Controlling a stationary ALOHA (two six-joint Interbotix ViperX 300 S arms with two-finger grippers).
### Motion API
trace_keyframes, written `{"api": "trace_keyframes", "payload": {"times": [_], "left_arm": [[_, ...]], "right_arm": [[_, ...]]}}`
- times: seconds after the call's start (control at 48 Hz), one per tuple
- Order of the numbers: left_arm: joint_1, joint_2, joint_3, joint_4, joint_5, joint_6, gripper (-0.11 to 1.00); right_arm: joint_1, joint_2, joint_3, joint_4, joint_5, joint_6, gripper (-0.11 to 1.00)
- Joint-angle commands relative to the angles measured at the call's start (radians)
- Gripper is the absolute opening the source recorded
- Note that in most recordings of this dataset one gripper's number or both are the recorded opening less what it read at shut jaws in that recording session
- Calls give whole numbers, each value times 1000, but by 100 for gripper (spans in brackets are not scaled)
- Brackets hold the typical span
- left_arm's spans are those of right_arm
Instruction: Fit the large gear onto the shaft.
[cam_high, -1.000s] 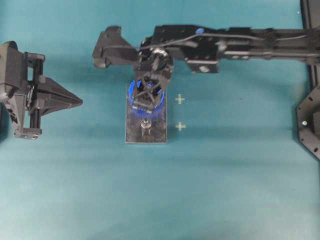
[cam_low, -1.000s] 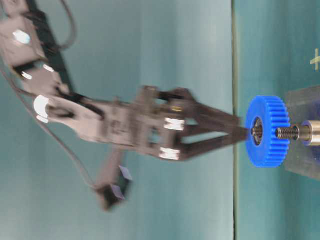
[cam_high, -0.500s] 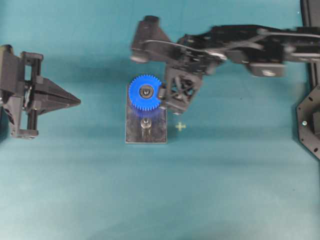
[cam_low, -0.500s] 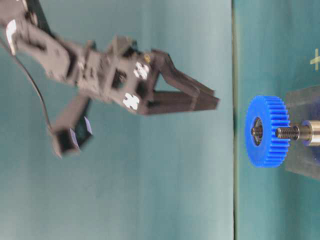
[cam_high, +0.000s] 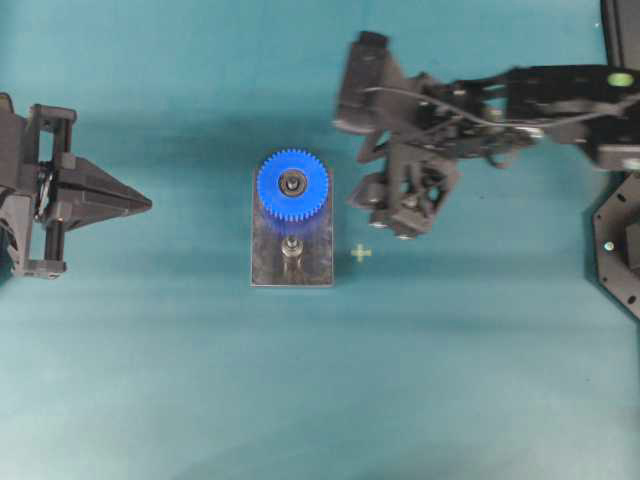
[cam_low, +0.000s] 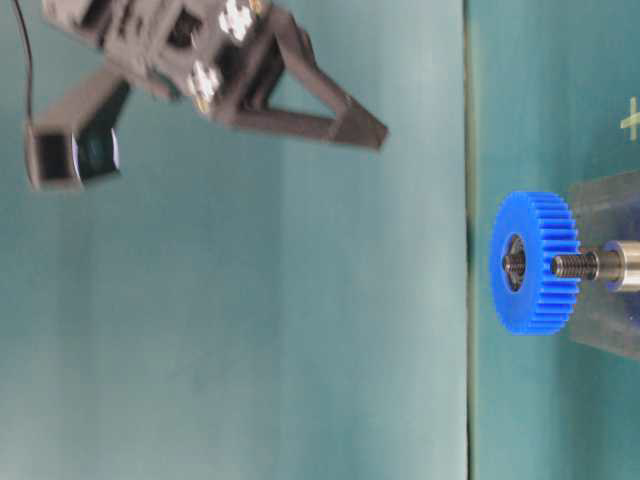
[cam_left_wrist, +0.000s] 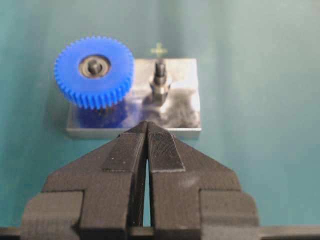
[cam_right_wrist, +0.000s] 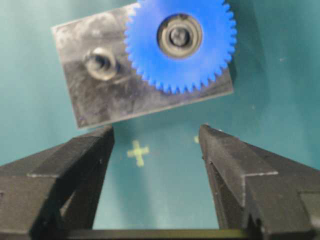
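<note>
The large gear sits on the shaft at one end of the grey plate, and its teeth stick out past the plate's edges. The other post stands bare just beside it. The right gripper hangs up high with its jaws wide apart, off to the side. The left gripper waits well apart, jaws pressed together on nothing.

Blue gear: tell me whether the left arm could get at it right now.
Probably yes: nothing lies between the shut left gripper and the blue gear, and the right gripper is off to the side.
</note>
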Motion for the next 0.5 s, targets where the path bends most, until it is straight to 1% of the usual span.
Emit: {"api": "trace_keyframes", "payload": {"times": [0.0,0.167,0.25,0.417,0.479], "left_arm": [[0,5,-9,2,-8,3,0],[0,2,-5,2,-9,2,0],[-2,0,-3,2,-8,0,0],[-2,-2,8,2,-9,-5,0],[-2,-2,8,2,-9,-5,0]], "right_arm": [[5,-71,41,-2,-52,-2,70],[17,-147,144,-5,-163,-6,69],[28,-195,212,-8,-238,-11,69],[49,-281,348,-9,-431,-44,70],[58,-322,419,-9,-534,-57,70]]}}
